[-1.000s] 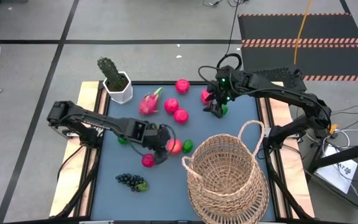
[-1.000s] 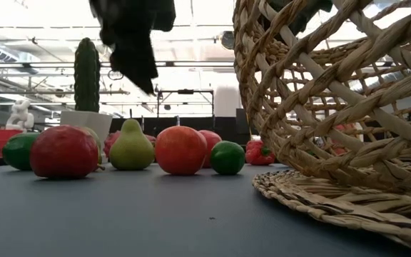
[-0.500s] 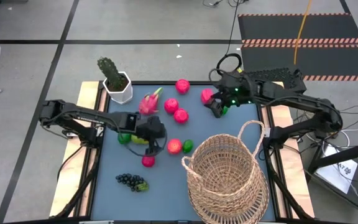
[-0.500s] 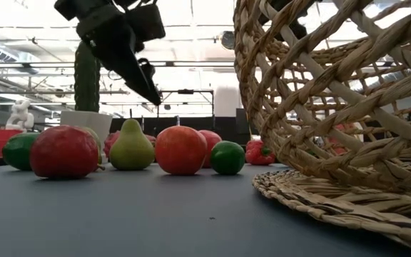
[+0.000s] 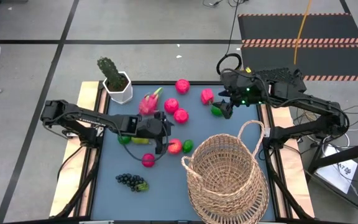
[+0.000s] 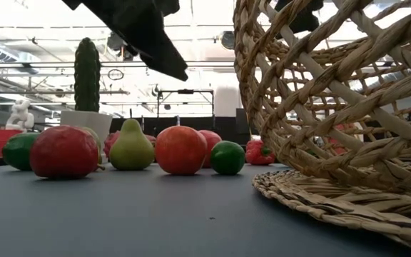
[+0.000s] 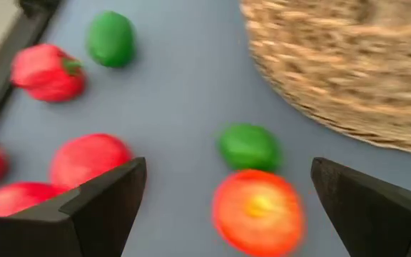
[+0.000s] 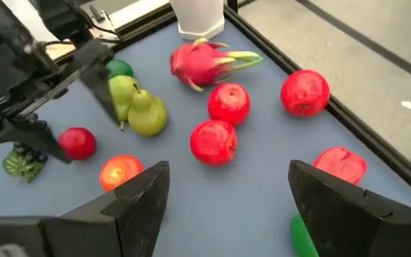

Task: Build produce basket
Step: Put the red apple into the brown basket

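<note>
left end effector [image 5: 165, 138] spread over red-orange apple [image 5: 174, 146]

No legible text, label, brand, number or sign in any view. A white sheet [image 5: 348, 169] at the right edge of the high view carries dark marks, too small to read.
</note>
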